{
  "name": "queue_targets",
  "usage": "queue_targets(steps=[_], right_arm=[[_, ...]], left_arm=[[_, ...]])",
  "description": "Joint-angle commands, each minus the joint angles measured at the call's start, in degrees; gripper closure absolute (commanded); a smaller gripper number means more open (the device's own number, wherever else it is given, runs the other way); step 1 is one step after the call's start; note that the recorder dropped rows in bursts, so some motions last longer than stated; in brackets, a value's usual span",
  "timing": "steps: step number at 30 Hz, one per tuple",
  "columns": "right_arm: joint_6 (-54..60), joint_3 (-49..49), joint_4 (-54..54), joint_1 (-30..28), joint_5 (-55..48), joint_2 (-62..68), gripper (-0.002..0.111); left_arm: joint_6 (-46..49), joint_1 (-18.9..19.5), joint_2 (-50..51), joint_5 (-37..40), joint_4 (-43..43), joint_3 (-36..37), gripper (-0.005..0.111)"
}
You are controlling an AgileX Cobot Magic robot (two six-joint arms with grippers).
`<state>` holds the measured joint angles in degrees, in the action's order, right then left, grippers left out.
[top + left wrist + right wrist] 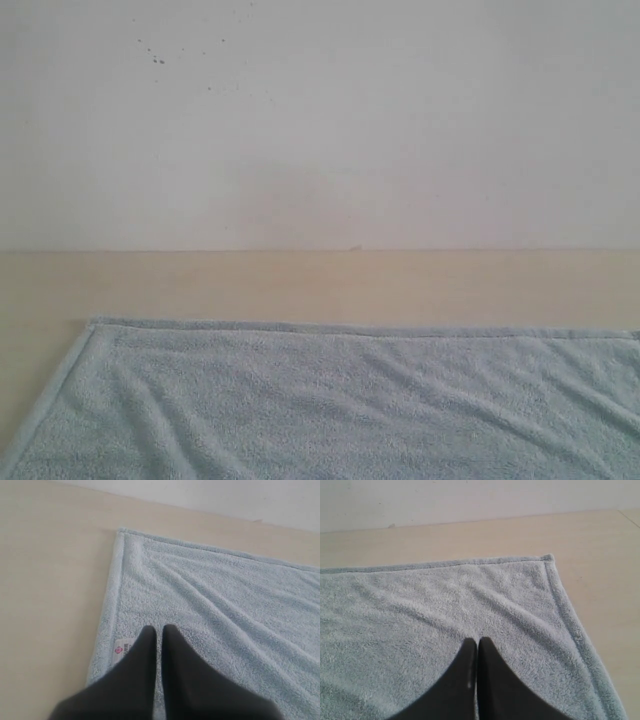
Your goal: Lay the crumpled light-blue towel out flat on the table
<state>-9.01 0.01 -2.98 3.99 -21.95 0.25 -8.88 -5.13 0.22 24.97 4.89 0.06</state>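
The light-blue towel (pixel 340 400) lies spread out on the beige table (pixel 300 285), with shallow wrinkles across it and its far hem straight. Neither gripper shows in the exterior view. In the left wrist view my left gripper (pixel 159 629) hovers over the towel (pixel 225 610) near its left hem, jaws nearly together with nothing between them. The white label (pixel 121 649) with red marks sits beside its fingers. In the right wrist view my right gripper (pixel 477 641) is shut above the towel (pixel 420 620), near the far right corner (pixel 547 558).
A white wall (pixel 320 120) rises behind the table's far edge. Bare tabletop (pixel 50 595) runs left of the towel, and more bare table (pixel 605 580) lies right of it and between the far hem and the wall.
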Motion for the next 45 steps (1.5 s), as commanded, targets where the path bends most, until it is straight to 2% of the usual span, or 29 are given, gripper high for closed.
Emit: queue_targets(steps=[1, 12, 18, 45], right_arm=[[0.40, -0.01, -0.15, 0.02, 0.12, -0.25, 0.108], [0.40, -0.01, -0.15, 0.02, 0.12, -0.25, 0.108], [0.40, -0.01, -0.15, 0.02, 0.12, -0.25, 0.108], [0.43, -0.01, -0.15, 0.02, 0.23, -0.25, 0.108]], left_arm=[[-0.87, 0.20, -0.22, 0.10, -0.63, -0.06, 0.103], [-0.87, 0.20, -0.22, -0.05, -0.63, -0.06, 0.103], [-0.77, 0.20, -0.22, -9.25, -0.64, -0.06, 0.103], [-0.77, 0.20, -0.22, -8.57, -0.64, -0.06, 0.103]])
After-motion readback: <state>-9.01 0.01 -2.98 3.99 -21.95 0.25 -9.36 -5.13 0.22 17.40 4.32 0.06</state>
